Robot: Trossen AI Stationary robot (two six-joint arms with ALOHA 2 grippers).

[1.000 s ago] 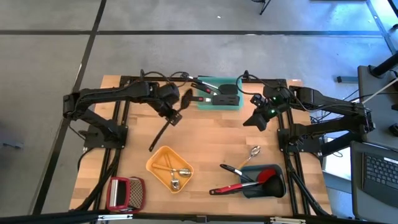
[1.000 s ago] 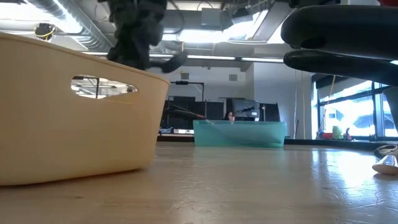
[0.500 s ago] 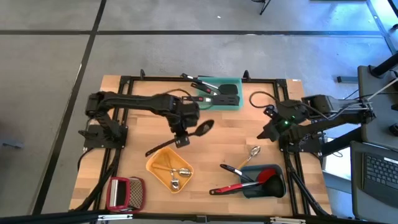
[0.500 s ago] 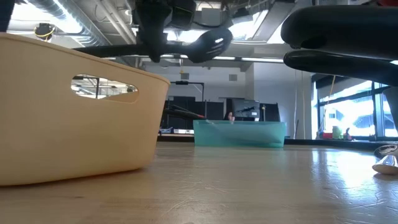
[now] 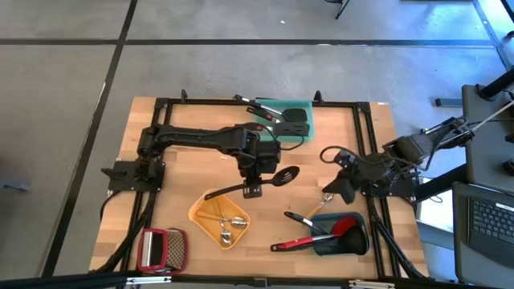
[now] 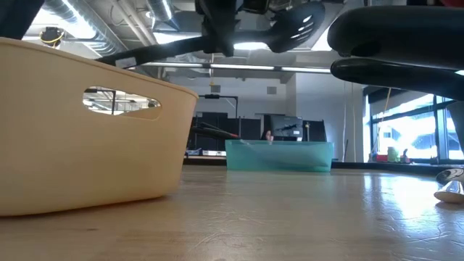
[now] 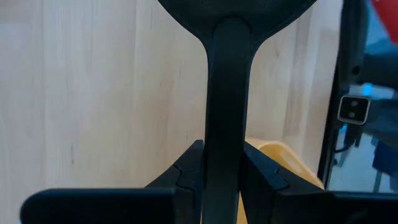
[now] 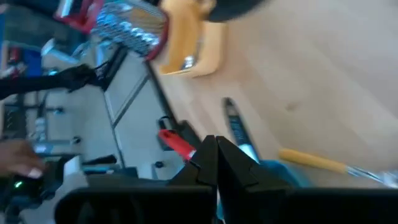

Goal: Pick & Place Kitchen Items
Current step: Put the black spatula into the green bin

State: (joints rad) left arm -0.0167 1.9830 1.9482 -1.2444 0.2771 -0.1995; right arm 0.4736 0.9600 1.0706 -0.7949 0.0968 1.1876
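up above the middle of the table (image 5: 177,172), the left gripper (image 5: 254,167) is clamping the handle of a black slotted spoon and carrying it clear of the wood, its bowl pointing toward the right edge and its handle end hanging over the yellow tray (image 5: 202,215). the right gripper (image 5: 333,191) is hovering near the right edge with fingers pressed together, just above the grey-blue tray (image 5: 359,238).

We find no legible text, label, brand, number or sign in any view. Trays, utensils, grater, arm housings, table frame: all unmarked as far as we can tell. Background room fixtures in low view: too small to read.
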